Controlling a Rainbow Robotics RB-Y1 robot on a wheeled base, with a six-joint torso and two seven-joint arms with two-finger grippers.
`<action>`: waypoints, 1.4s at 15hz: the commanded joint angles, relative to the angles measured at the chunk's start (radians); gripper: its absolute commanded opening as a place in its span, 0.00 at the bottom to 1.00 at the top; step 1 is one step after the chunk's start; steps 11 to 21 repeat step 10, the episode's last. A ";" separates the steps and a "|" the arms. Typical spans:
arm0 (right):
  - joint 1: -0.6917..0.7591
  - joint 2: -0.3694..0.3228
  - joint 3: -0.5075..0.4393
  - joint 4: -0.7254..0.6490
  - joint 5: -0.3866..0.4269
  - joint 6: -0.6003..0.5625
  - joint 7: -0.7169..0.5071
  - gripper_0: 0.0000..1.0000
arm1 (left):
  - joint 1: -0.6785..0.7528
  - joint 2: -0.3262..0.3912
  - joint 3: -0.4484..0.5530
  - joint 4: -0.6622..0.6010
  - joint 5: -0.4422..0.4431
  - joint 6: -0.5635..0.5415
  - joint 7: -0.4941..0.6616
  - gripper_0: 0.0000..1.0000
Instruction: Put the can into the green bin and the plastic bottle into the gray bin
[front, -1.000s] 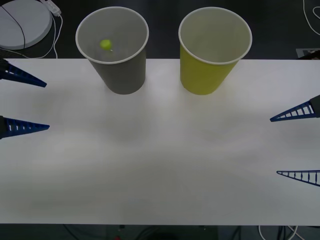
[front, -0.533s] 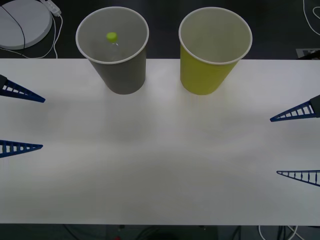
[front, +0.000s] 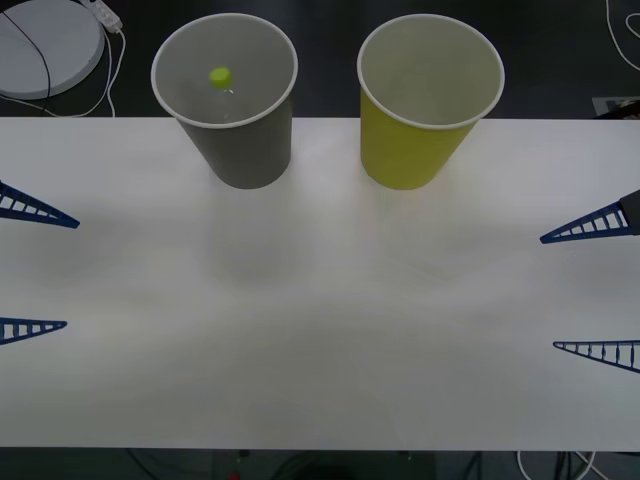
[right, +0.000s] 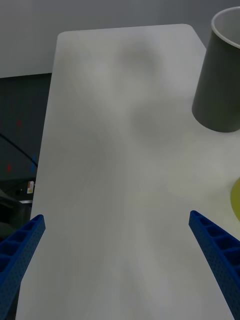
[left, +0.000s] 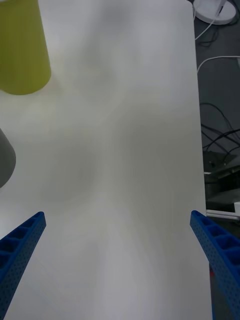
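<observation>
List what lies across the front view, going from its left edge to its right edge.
Left gripper, open at the table's left edge → gray bin with the bottle's green cap inside → green bin → right gripper, open at the right edge.

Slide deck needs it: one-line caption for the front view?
Lime-green bottle cap inside gray tapered paper bin, yellow-green tapered paper bin beside it; left end effector and right end effector open at white table edges.

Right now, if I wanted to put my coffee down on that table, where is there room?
Nearly anywhere: the white table is bare between the open left claw and open right claw. The only crowded part is the far edge, where the gray bin and green bin stand apart, with a narrow gap between.
</observation>
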 joint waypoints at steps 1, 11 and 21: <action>0.000 0.000 0.000 0.000 0.000 0.000 0.000 1.00 | 0.043 0.000 0.028 -0.014 0.008 -0.002 -0.027 1.00; 0.000 0.000 0.000 0.000 0.000 0.000 0.000 1.00 | 0.081 -0.008 0.054 -0.029 0.017 -0.002 -0.038 1.00; 0.000 0.000 0.000 0.000 0.000 0.000 0.000 1.00 | 0.081 -0.008 0.054 -0.029 0.017 -0.002 -0.038 1.00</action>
